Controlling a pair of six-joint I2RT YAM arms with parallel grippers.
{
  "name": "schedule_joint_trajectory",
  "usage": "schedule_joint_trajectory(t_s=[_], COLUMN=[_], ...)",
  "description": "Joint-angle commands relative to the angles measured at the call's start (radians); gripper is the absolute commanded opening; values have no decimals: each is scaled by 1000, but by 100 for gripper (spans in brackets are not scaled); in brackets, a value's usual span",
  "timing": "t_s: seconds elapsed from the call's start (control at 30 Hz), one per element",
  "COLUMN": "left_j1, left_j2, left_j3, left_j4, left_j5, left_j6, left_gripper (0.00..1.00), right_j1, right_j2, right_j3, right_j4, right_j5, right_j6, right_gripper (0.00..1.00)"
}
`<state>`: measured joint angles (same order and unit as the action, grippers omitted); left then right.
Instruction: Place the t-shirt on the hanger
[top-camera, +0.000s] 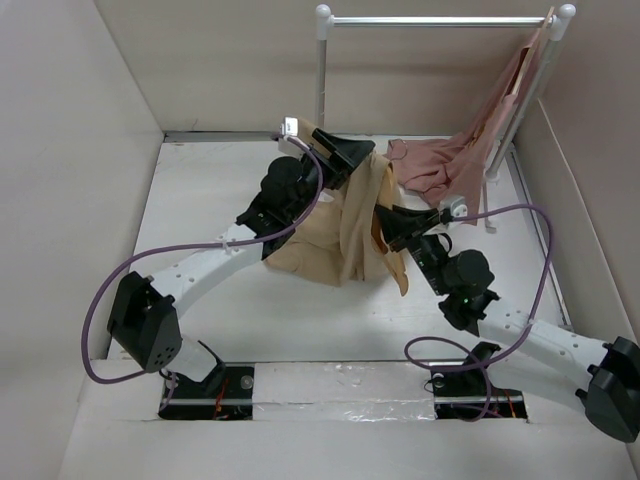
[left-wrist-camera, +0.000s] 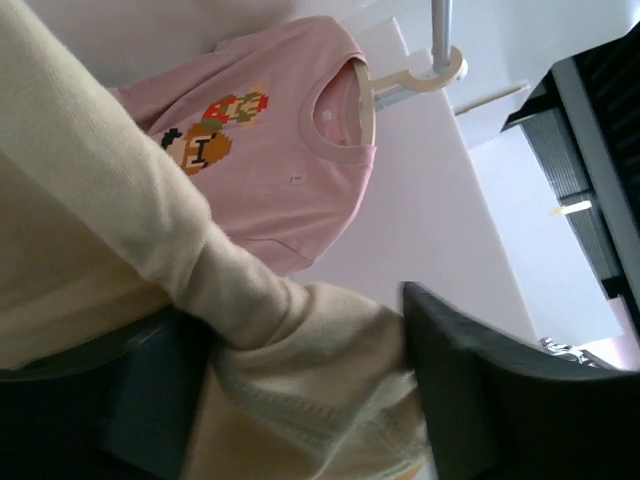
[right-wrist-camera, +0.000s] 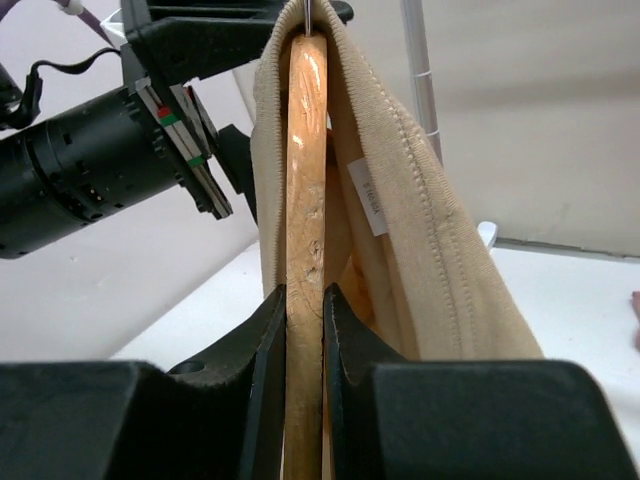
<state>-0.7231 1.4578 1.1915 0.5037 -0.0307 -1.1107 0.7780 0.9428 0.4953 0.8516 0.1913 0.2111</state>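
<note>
White table (top-camera: 215, 195), t-shirt (top-camera: 330, 255) held above it, pink garment (top-camera: 440, 172) hanging on the rack

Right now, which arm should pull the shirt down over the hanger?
Left. The left end effector is open and straddles the t-shirt, free to grab and tug. The right end effector is clamped on the hanger, so it probably should not let go.

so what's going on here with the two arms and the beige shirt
The right gripper is clamped on the wooden hanger, holding it up. The tan t-shirt is draped over the hanger's top and hangs bunched below it. The left gripper stands open with shirt cloth between its jaws.
</note>
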Motion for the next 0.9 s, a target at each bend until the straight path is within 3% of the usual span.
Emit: schedule_joint_trajectory(t_s=[0.0,0.07,0.1,0.3,0.37,0.4,0.47,0.5,0.57,0.67,0.87], left_j1=[13,27,27,37,47,47,56,56,56,65,97], left_j2=[1,19,21,27,32,36,58,64,76,88,101], left_j3=[-17,-9,-13,-23,-33,-32,-26,-27,-27,-24,-75], left_j4=[67,67,68,65,76,75,72,75,72,58,131], left_j5=[56,98,103,121,127,136,184,193,213,238,287], left_j6=[-41,-43,-44,-25,-23,-21,-23,-24,-24,-17,-60], left_gripper=[61,50,38,16,17,30,45,59,66,64,35], right_j1=[36,37,37,46,46,46,46,55,67,76,95], right_j2=[-15,-15,-6,36,68,77,103,111,120,131,146], right_j3=[32,40,48,92,109,117,130,135,141,155,154], right_j4=[106,96,96,38,15,4,-6,-11,-20,-43,-42], right_j5=[39,39,34,1,-9,-13,-36,-39,-12,-9,13], right_j6=[-117,-142,-163,-199,-234,-240,-245,-254,-265,-282,-296], right_gripper=[0,0,0,0,0,0,0,0,0,0,0])
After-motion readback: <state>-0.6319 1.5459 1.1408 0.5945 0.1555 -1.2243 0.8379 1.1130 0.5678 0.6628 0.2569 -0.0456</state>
